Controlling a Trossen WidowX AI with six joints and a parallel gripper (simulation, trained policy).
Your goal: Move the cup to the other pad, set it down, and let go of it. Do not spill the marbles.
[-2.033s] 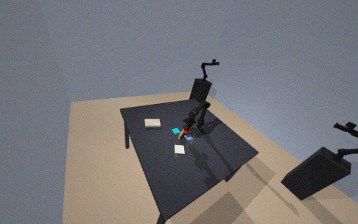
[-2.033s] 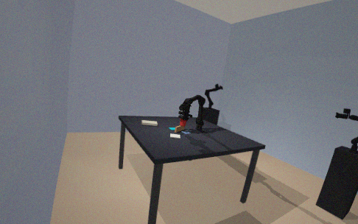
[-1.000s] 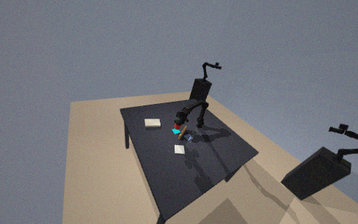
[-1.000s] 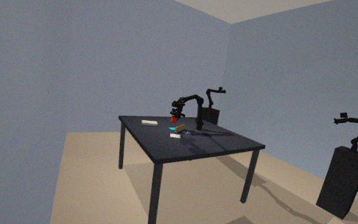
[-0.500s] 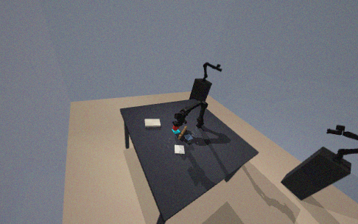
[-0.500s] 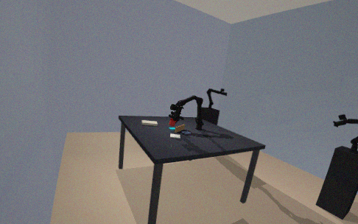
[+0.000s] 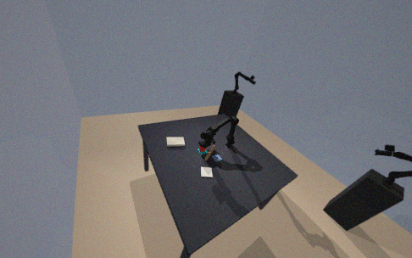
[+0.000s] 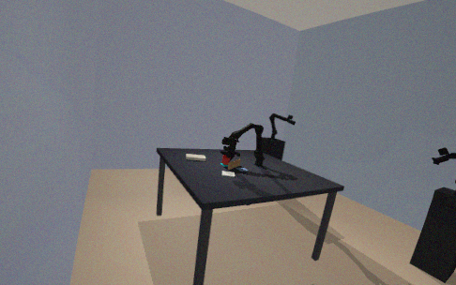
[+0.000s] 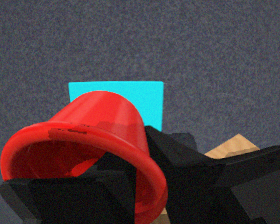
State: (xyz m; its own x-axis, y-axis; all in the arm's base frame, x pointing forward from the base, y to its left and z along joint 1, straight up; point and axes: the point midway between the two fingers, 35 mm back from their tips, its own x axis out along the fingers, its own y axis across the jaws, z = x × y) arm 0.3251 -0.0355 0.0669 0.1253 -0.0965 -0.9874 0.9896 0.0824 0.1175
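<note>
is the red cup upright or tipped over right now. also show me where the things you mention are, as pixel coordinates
Upright, or close to it: in the wrist view the cup (image 7: 203, 148) (image 8: 226, 160) (image 9: 103, 112) has its rim nearest the camera, its narrower base towards the cyan pad (image 9: 151, 97).

Black arm arched over, gripper (image 7: 203, 146) (image 8: 228, 156) (image 9: 139, 131) low and closed.
</note>
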